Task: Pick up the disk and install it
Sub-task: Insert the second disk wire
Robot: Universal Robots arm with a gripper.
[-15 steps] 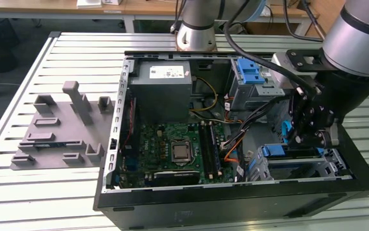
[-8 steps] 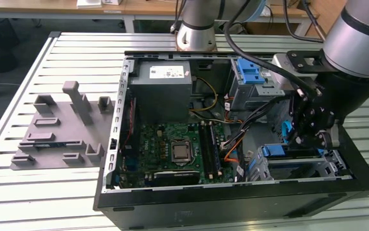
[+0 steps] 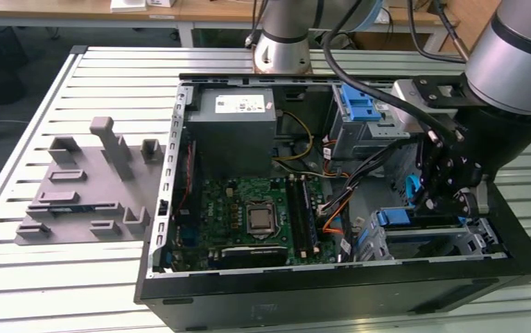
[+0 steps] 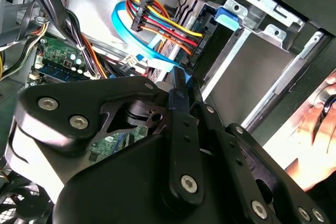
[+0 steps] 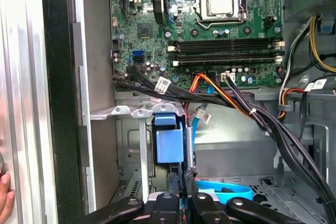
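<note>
The disk (image 5: 170,146) stands edge-on in the drive cage at the case's front corner, with its blue carrier end (image 3: 393,217) showing. In both wrist views my gripper (image 5: 184,182) sits right behind the disk, inside the open computer case (image 3: 168,208). Its black fingers (image 4: 178,85) are drawn together on the disk's thin blue-and-silver edge. In the exterior view the gripper (image 3: 428,201) hangs low on the exterior view's right, over the cage. The disk's label is hidden.
A bundle of black, orange and blue cables (image 5: 231,98) crosses just above the cage. The motherboard (image 3: 256,208) and grey power supply (image 3: 233,128) fill the case's middle. A grey fixture (image 3: 90,187) lies on the slatted table. A person's hand (image 4: 320,124) rests outside the case.
</note>
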